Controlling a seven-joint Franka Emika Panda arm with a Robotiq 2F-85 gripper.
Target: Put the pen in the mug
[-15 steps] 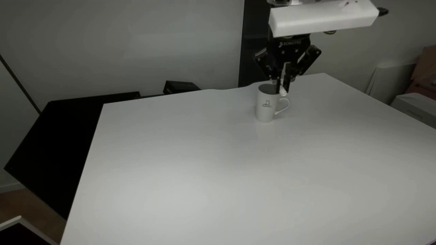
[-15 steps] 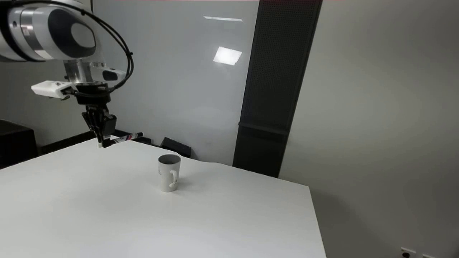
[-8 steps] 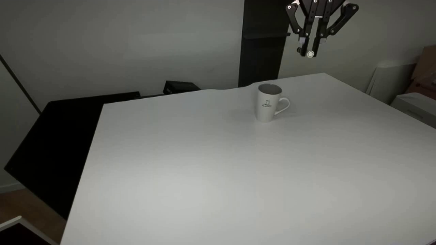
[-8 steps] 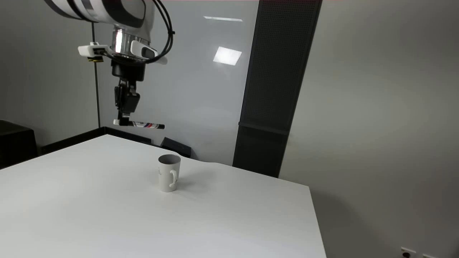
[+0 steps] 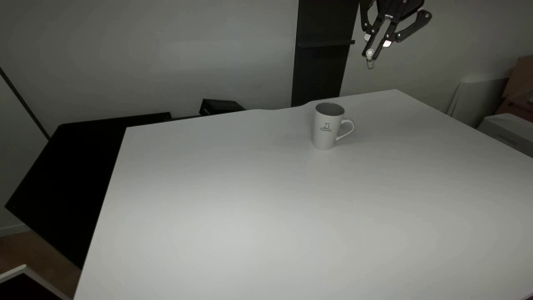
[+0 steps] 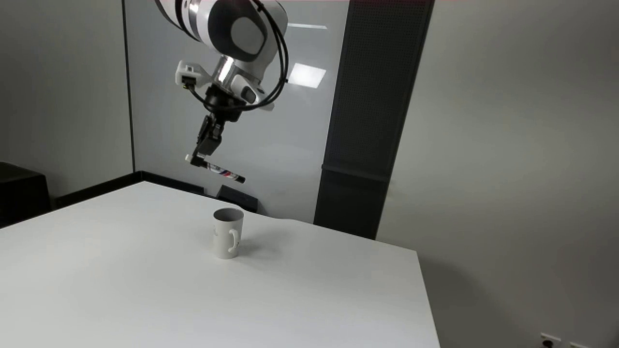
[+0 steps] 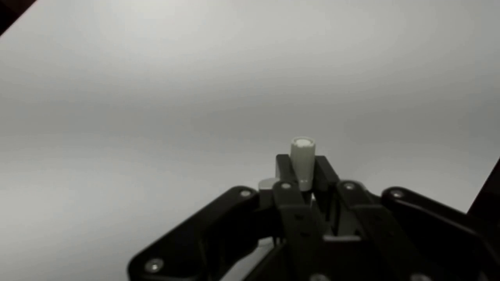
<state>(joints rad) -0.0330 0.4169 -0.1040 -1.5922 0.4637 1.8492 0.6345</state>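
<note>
My gripper [image 5: 370, 55] is shut on the pen [image 6: 225, 172] near its white end, high above the table. In an exterior view the gripper [image 6: 197, 159] leans, and the pen slants with its black end lower, pointing right. Its reddish band shows between. In the wrist view the white end of the pen [image 7: 302, 158] sticks out between the fingertips [image 7: 304, 171]; the rest is hidden behind the fingers. The white mug [image 5: 326, 133] stands upright on the table in both exterior views, handle at its side. The mug [image 6: 225, 241] is below and apart from the pen, and does not show in the wrist view.
The white table [image 5: 250, 208] has its far edge just behind the mug. A small dark box [image 6: 237, 198] is beyond that edge. A tall black panel [image 6: 375, 121] stands against the wall. Black furniture [image 5: 62, 179] lies beside the table, and a pale box [image 5: 508, 133] stands opposite.
The gripper has risen with the pen and moved right in both exterior views. In the last half second it has tilted, and the pen has gone from nearly level to black end down.
</note>
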